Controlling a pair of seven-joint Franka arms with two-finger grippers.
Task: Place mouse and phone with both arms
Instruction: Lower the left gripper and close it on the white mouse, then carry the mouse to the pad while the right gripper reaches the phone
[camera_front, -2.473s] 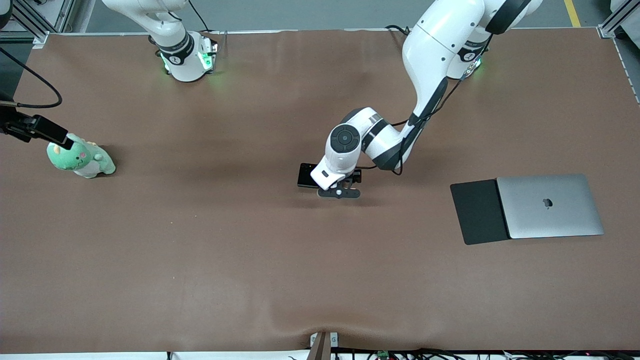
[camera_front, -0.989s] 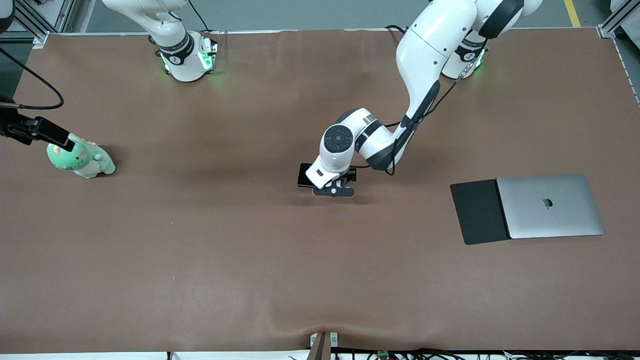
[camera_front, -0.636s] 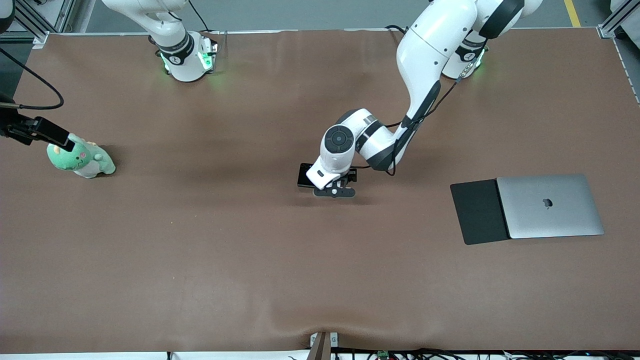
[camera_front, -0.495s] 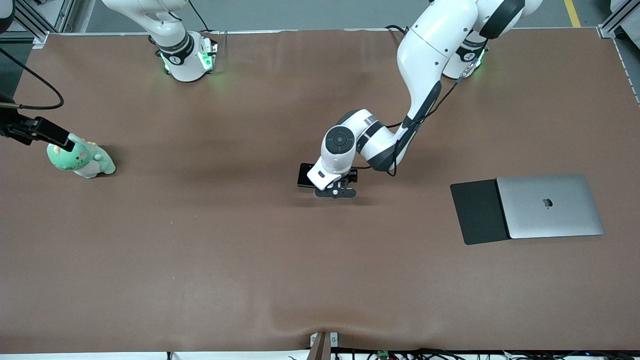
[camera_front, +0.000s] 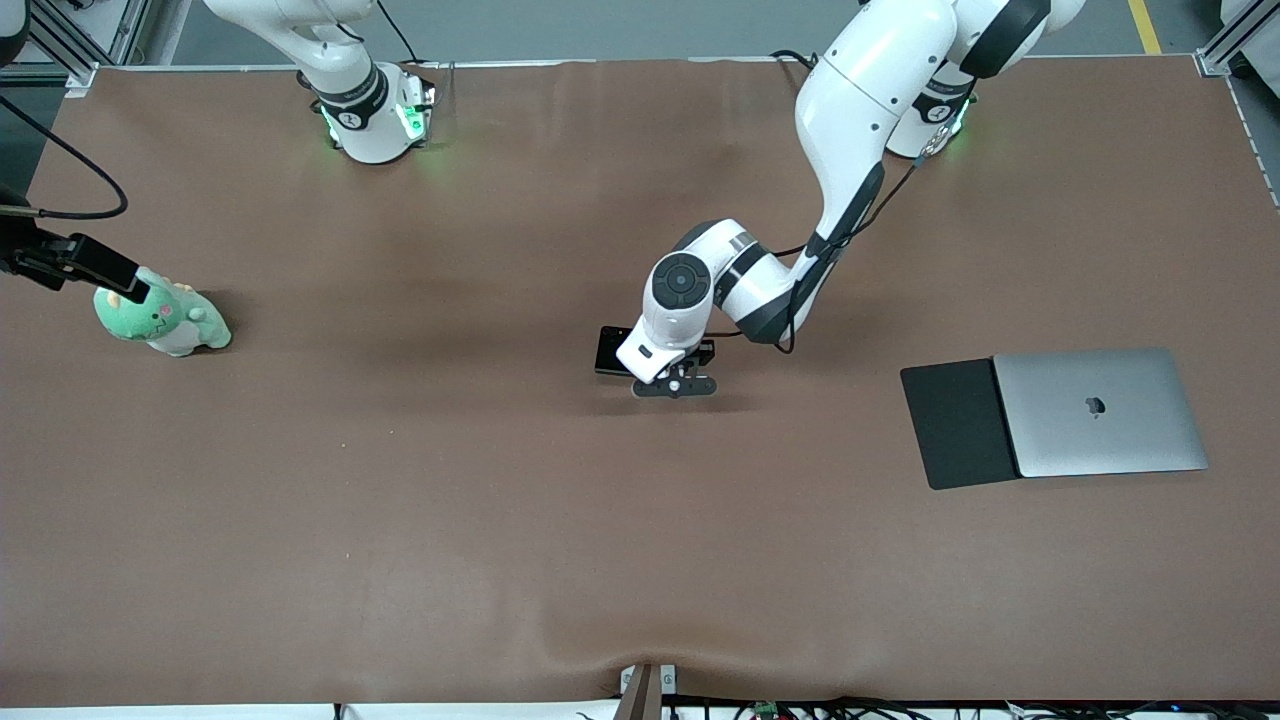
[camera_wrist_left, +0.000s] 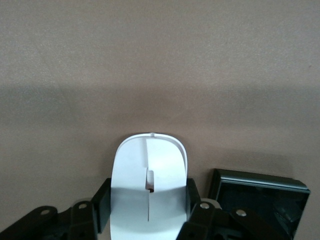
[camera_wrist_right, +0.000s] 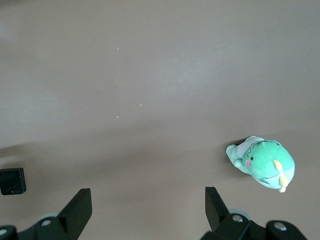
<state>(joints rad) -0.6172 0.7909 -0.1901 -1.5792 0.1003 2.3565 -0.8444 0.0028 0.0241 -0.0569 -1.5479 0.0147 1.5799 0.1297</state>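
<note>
My left gripper (camera_front: 675, 383) is low at the middle of the table, shut on the white mouse (camera_wrist_left: 150, 160). Its black fingers (camera_wrist_left: 101, 200) press both sides of the mouse. In the front view the mouse is hidden under the left hand. The black phone (camera_front: 610, 351) lies flat on the table right beside the left gripper, toward the right arm's end; it also shows in the left wrist view (camera_wrist_left: 257, 200). My right gripper (camera_wrist_right: 147, 210) is open and empty, high over bare table. The phone (camera_wrist_right: 12, 181) looks small from there.
A closed silver laptop (camera_front: 1100, 412) lies toward the left arm's end, with a black mouse pad (camera_front: 955, 425) against its side. A green plush dinosaur (camera_front: 160, 318) stands toward the right arm's end. The table cover is brown.
The left gripper, with the mouse in it, has shifted slightly toward the left arm's end of the table. The phone has not moved.
</note>
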